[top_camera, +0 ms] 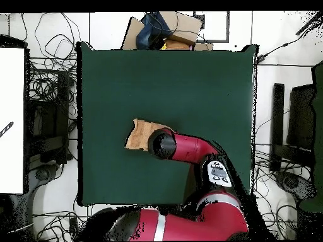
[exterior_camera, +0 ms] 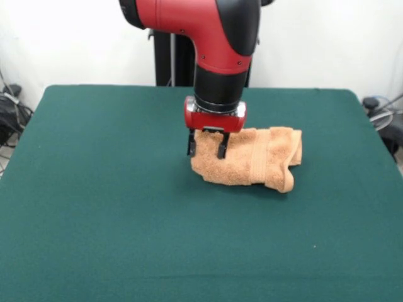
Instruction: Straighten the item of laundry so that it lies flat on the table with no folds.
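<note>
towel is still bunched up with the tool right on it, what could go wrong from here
The towel lies doubled over on the table, and the tool has open fingers at its end on the picture's left. It might pinch both layers there, so a pull would drag the bundle rather than unfold it. In the overhead view the arm hides part of the towel, so leftover folds could go unseen.

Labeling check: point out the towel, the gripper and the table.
towel [exterior_camera: 264,160], front view, on its woven band.
gripper [exterior_camera: 206,150], front view, midway between its fingertips.
table [top_camera: 189,82], overhead view, on bare green cloth.
</note>
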Robot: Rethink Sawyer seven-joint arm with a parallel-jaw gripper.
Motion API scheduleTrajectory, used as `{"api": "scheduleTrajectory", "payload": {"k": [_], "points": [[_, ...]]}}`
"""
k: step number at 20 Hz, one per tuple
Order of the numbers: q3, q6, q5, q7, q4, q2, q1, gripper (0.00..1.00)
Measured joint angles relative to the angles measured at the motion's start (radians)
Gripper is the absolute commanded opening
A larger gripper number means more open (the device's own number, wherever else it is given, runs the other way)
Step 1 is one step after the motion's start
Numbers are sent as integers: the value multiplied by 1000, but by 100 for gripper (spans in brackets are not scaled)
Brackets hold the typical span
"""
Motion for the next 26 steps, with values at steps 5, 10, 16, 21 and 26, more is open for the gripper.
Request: {"api": "scheduleTrajectory", "payload": {"k": [5, 10, 16, 21, 26], "points": [[1, -20, 0, 0, 9, -3, -8, 100], [1, -51, 0, 0, 27, -6, -11, 100], [21, -59, 1, 0, 30, -6, -36, 100], [33, -59, 1, 0, 32, -7, -50, 100], [51, -59, 1, 0, 36, -6, -72, 100]]}}
